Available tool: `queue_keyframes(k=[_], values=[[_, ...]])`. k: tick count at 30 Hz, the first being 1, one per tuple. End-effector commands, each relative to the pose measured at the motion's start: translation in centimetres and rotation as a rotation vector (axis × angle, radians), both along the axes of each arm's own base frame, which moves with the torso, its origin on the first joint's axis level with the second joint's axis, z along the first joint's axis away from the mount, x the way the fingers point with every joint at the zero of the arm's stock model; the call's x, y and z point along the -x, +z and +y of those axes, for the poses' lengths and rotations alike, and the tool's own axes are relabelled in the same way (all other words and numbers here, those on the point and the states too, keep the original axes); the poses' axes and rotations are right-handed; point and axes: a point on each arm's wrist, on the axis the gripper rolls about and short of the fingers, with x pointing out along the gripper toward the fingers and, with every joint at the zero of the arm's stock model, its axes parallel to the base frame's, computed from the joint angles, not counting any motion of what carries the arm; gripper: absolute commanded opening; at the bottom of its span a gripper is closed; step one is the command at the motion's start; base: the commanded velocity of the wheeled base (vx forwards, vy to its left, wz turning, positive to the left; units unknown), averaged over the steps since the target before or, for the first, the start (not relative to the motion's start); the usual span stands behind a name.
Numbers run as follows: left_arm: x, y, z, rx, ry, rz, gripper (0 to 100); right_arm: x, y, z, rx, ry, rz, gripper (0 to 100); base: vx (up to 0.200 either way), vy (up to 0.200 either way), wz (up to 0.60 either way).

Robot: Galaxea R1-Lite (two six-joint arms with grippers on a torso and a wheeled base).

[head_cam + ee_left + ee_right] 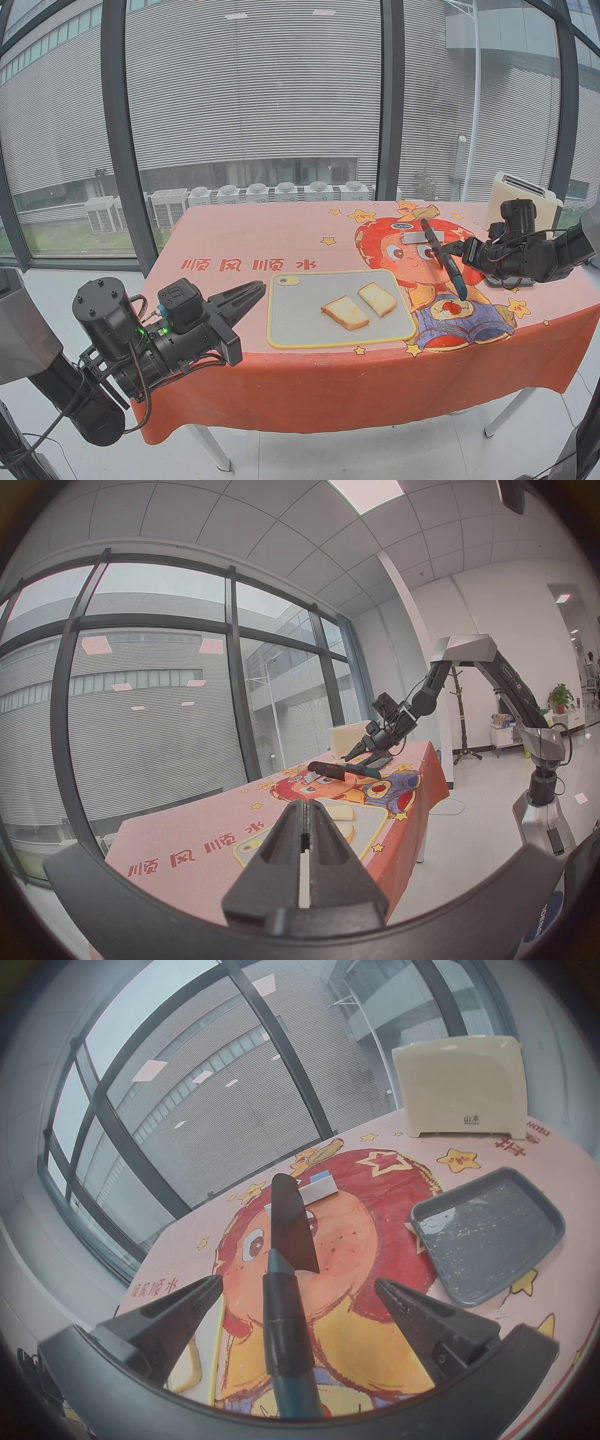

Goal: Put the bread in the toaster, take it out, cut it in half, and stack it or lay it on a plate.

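1. Near the front edge of the table (pixel 250 240), we see a grey cutting board (pixel 297 322) bearing the left bread half (pixel 345 312) and the right bread half (pixel 377 299), slightly apart, with bare board to their left.
2. The left gripper (pixel 256 289) hangs off the front-left corner, short of the board, fingers pressed together on nothing.
3. Right of the board, the right gripper (pixel 297 1284) has its fingers spread wide either side of the knife (pixel 445 257), touching neither side.
4. We cannot tell whether the knife rests on the cloth.
5. The right arm hides the base of the toaster (pixel 522 190) at the far right; a grey tray (pixel 487 1235) lies before it.
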Motion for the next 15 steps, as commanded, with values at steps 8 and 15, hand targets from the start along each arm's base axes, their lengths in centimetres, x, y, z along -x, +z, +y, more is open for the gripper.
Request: queue_keyframes(k=[8, 15], values=[[0.0, 0.2, 0.1, 0.01, 0.002, -0.017, 0, 2.0, 1.5, 0.7, 0.082, -0.015, -0.025, 100, 0.0, 0.0, 0.0], [0.1, 0.5, 0.2, 0.012, 0.005, -0.026, 0, 3.5, 2.3, 1.3, 0.133, 0.01, -0.04, 100, 0.0, 0.0, 0.0]])
